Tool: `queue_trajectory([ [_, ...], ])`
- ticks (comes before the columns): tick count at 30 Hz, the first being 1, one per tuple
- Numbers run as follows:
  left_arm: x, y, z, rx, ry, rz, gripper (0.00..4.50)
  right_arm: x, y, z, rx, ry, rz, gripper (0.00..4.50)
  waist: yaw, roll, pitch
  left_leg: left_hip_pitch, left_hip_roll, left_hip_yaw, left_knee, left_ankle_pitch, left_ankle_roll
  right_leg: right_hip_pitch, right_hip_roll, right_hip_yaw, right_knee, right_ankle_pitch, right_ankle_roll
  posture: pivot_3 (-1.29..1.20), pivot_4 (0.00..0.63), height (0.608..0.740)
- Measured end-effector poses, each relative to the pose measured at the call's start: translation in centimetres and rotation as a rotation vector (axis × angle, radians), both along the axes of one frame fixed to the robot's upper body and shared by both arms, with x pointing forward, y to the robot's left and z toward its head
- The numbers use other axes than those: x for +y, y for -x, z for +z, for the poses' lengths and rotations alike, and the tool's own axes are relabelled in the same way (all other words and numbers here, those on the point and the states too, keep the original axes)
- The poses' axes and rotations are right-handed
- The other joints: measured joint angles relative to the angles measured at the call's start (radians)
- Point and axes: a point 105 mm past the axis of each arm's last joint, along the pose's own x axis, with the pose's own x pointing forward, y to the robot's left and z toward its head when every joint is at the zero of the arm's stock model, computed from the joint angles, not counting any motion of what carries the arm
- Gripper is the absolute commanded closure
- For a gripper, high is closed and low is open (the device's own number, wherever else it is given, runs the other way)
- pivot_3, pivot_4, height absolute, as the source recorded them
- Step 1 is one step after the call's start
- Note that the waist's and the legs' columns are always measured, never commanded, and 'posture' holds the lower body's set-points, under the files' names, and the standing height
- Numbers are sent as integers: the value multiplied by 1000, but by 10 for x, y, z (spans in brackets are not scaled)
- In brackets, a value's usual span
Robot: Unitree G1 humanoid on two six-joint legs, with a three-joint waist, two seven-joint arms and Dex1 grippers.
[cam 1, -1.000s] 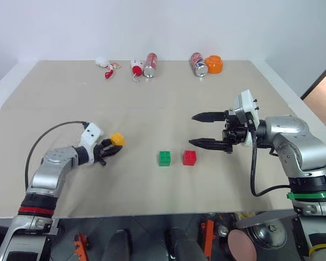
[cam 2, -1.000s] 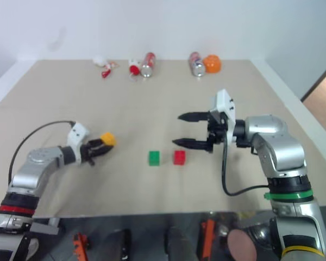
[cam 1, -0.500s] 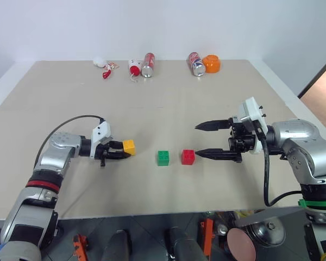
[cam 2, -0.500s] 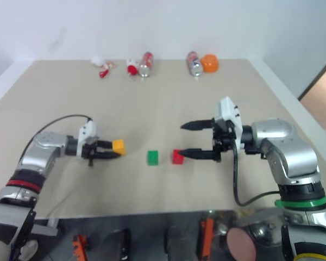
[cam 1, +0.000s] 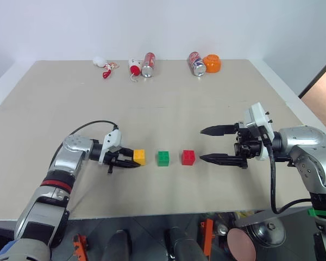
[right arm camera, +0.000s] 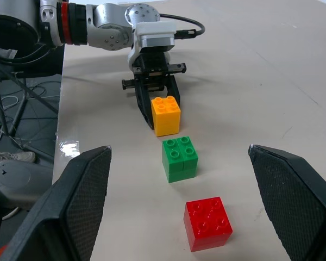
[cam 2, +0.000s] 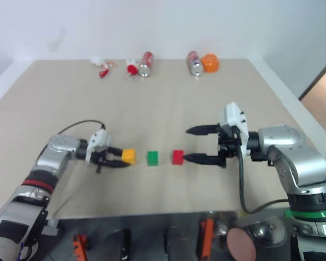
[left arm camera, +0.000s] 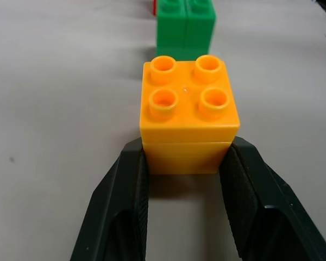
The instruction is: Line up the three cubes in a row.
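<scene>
Three studded cubes stand in a line on the beige table [cam 1: 168, 114]: yellow-orange [cam 1: 139, 157], green [cam 1: 163, 158] and red [cam 1: 188, 157]. My left gripper [cam 1: 134, 159] reaches in from the left, roughly level, and is shut on the yellow-orange cube [left arm camera: 189, 117], one black finger [left arm camera: 125, 206] on each side. That cube sits at table level, a small gap from the green cube [left arm camera: 185, 24]. My right gripper [cam 1: 201, 144] hovers just right of the red cube [right arm camera: 208, 223], open wide and holding nothing. The right wrist view shows the left gripper [right arm camera: 152, 109] on the yellow-orange cube [right arm camera: 165, 115].
Along the table's far edge lie two red soda cans [cam 1: 149, 64] [cam 1: 196, 63], a round orange object [cam 1: 213, 63] and small red-and-white items [cam 1: 106, 68]. The table's near edge lies well in front of the cubes.
My left gripper has carried the yellow-orange cube to the right and down, from well left of the green cube to just beside it. The right gripper drew back slightly to the right.
</scene>
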Motion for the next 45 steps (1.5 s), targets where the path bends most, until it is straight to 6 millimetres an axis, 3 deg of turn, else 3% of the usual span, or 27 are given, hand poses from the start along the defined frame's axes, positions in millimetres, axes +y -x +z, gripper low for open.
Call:
queue_trajectory([
  [11,3,-3,-2,-75,-33,12,3213,1,-2,5,-23,-3,-1,314,-1,0,0,3,0,0,0,0,0,1,0,0,0,0,0,0,150,740],
  [13,4,-4,-3,-84,-40,26,2042,2,-2,6,-29,-3,1,314,-1,0,0,3,0,0,0,0,0,1,0,0,0,1,-1,0,150,740],
  [18,8,-10,-2,-93,-36,83,444,2,-2,6,-29,-4,2,314,-2,0,0,4,0,0,0,0,0,1,0,1,0,2,-2,0,150,740],
  [28,17,-2,-1,-6,-6,91,444,1,-5,9,-28,-3,10,314,-2,0,0,3,1,0,-1,-1,2,0,1,0,0,2,-2,0,150,740],
  [36,71,10,11,111,-85,172,444,3,-14,16,-54,9,27,314,-8,0,0,3,2,0,-1,-3,4,-1,2,-1,1,0,-3,0,150,740],
  [40,87,-2,18,86,-12,340,444,-1,-22,11,-66,14,-12,314,-1,0,0,2,2,1,1,-3,4,-1,1,0,1,0,-2,0,150,740],
  [45,110,-24,43,39,259,702,444,-22,-43,-7,-88,-22,-239,314,0,0,0,1,2,1,1,-3,4,0,0,-1,1,0,-2,0,150,740],
])
